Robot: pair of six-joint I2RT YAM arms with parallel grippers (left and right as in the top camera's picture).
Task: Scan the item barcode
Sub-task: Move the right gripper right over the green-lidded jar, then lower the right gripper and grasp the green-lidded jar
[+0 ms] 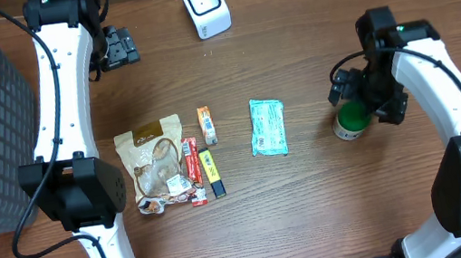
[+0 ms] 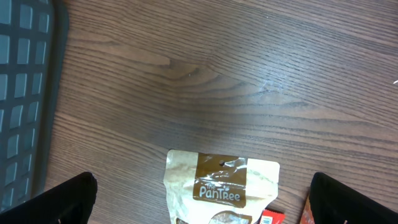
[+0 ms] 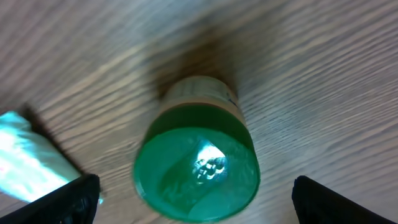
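Right hand (image 1: 356,97): fingers spread wide, empty, poised just over the jar (image 3: 198,167).
Jar: green lid, upright on counter (image 1: 293,56), untouched.
Scanner (image 1: 205,5): well left of jar, farther back.
Left hand (image 1: 118,47): wide, empty, far left of jar.
Step, judged: pre-grasp.
Next: lower, close on jar, present label to scanner.

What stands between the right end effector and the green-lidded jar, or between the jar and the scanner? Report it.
Nothing visible. The open right end effector hangs directly over the jar. Bare table runs from there to the white scanner; the teal packet lies clear of that path.
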